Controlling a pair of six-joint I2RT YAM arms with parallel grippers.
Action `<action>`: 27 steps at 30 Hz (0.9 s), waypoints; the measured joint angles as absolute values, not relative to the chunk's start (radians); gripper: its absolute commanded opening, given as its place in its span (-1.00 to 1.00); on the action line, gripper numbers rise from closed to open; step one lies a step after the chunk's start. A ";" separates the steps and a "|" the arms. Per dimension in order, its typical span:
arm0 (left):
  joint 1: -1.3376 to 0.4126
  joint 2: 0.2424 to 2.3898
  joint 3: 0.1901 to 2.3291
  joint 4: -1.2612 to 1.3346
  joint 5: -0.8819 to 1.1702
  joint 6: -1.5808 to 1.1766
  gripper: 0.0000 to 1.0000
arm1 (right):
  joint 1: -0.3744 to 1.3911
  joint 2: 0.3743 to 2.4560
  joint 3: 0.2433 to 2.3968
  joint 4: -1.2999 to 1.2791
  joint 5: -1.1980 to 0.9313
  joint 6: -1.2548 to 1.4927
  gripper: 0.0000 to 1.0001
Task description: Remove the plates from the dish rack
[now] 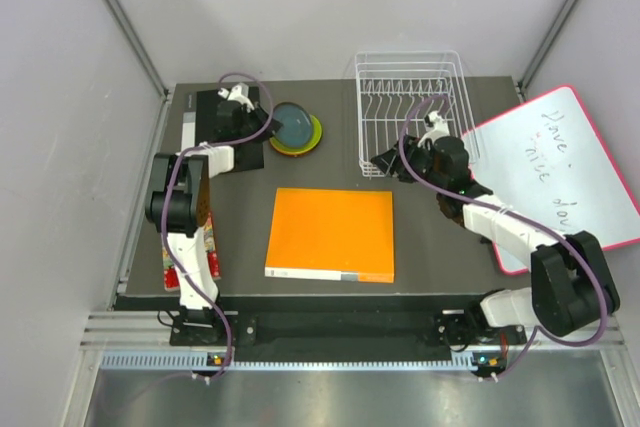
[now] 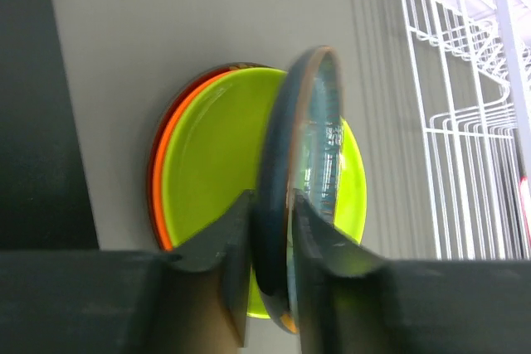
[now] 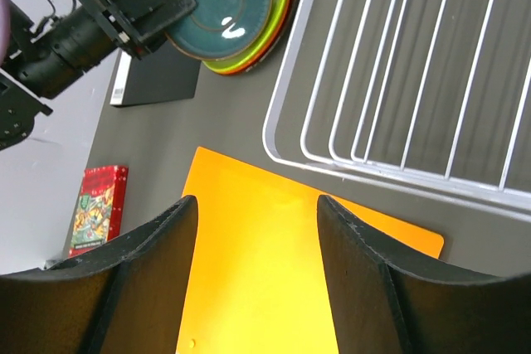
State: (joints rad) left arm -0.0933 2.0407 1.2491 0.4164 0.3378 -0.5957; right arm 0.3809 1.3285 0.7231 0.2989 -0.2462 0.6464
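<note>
Left wrist view puts me right up against the left gripper [image 2: 271,201]: its two dark fingers [image 2: 220,246] are pressed in on the rim of the dark grey-blue plate [image 2: 311,138], one on each face, with no gap to either side. The plate stands nearly edge-on to that camera, glossy on its inner face. Behind it sit the other plates in a stack on the table [image 1: 250,172]: the lime green plate [image 2: 216,147] on top, the orange plate [image 2: 163,172] showing as a crescent beneath it, and a thin sliver of the dark red plate [image 3: 253,66] at the bottom.

From the right wrist, the held plate hangs just over that stack, covering most of it; whether it touches the green one I cannot tell.

The dish rack [image 1: 410,107] stands at the far right of the table, well apart from the stack, and I see no plate among its white wires.

The right gripper [image 3: 255,205] hovers beside the near left corner of the rack, over the far edge of the big orange square [image 1: 330,232]. Its fingers [image 3: 149,271] are spread wide and grip nothing.

A small red box [image 3: 98,209] lies by the left arm, and a pink-edged whiteboard [image 1: 560,167] leans at the right.
</note>
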 measured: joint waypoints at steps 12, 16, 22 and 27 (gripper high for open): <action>-0.088 2.035 1.221 0.416 0.381 -0.577 0.98 | 0.381 1.315 0.691 0.284 -0.247 0.628 0.20; -0.089 2.001 1.209 0.379 0.368 -0.550 0.98 | 0.381 1.274 0.675 0.253 -0.217 0.604 0.20; -0.089 1.904 1.197 0.302 0.311 -0.496 0.98 | 0.379 1.185 0.659 0.198 -0.165 0.562 0.21; -0.101 1.779 1.170 0.242 0.289 -0.448 0.98 | 0.377 1.089 0.638 0.128 -0.068 0.502 0.22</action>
State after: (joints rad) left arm -0.1005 1.7794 1.1698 0.2417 0.2890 -0.4480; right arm 0.3771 1.0885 0.6384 0.1276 -0.0685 0.5018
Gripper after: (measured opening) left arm 0.990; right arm 0.606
